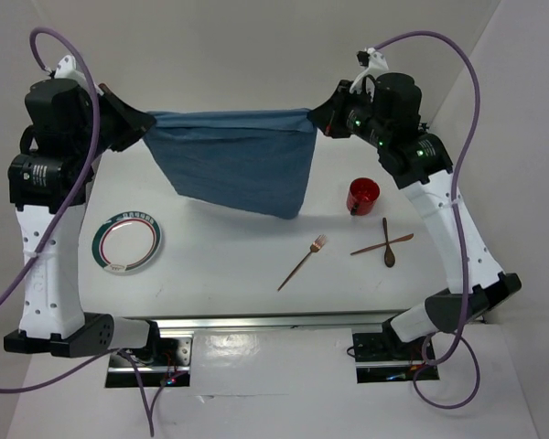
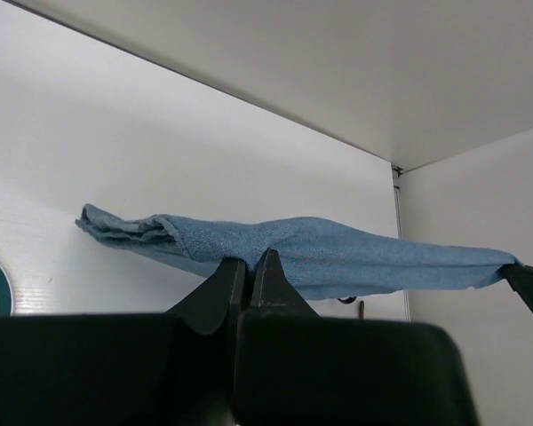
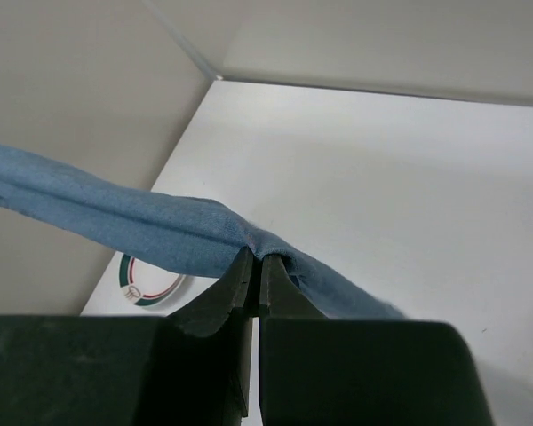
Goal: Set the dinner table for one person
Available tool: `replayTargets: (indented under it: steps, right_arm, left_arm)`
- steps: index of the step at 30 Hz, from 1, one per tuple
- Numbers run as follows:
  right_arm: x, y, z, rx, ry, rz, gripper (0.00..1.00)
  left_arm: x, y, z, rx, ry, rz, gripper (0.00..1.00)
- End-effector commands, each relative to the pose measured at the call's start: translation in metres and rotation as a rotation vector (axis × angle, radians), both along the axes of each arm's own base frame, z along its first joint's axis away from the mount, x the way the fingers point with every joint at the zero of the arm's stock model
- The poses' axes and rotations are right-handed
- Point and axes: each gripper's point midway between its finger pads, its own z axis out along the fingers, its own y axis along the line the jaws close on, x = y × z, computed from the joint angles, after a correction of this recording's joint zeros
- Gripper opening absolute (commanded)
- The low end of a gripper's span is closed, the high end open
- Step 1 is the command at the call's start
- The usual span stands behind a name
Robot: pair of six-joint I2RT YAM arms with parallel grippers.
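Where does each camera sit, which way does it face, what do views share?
Top external: above, behind the bases, looking down on the white table; both arms show.
Left wrist: on the left arm, facing along the blue cloth; left claw shows.
Right wrist: on the right arm, facing along the cloth toward the plate; right claw shows.
Shared: the cloth, in all three.

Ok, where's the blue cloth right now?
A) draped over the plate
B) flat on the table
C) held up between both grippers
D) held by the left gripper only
C: the cloth hangs stretched between the left gripper and right gripper, each shut on a top corner, apart from the plate.
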Motion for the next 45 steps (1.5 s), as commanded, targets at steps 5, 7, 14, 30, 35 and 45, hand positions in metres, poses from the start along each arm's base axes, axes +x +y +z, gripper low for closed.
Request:
replayTargets:
  steps: [5, 7, 14, 30, 35, 45]
  right_arm:
    - [-0.004, -0.021, 0.032, -0.013, -0.083, -0.071, 0.0]
    - [0.006, -0.019, 0.024, -0.029, -0.074, -0.078, 0.0]
    - [0.093, -0.019, -0.047, -0.075, 0.045, -0.098, 0.0]
    - [0.219, -0.051, -0.201, 0.035, 0.339, -0.113, 0.94]
    - [0.165, -0.046, -0.249, -0.031, 0.486, -0.089, 0.61]
    - [0.047, 0.001, -0.349, -0.285, 0.671, 0.036, 0.05]
  left_arm:
    - [-0.005, 0.011, 0.023, 0.053, -0.077, 0.033, 0.0]
    - [0.012, 0.011, 0.016, 0.054, -0.063, 0.033, 0.0]
    - [0.101, 0.009, -0.018, 0.059, -0.022, 0.04, 0.0]
    - [0.243, 0.008, -0.183, 0.034, 0.236, 0.007, 1.0]
    - [0.173, -0.009, -0.241, 0.026, 0.448, -0.048, 0.83]
    - [0.004, -0.093, -0.387, -0.103, 0.837, -0.179, 0.0]
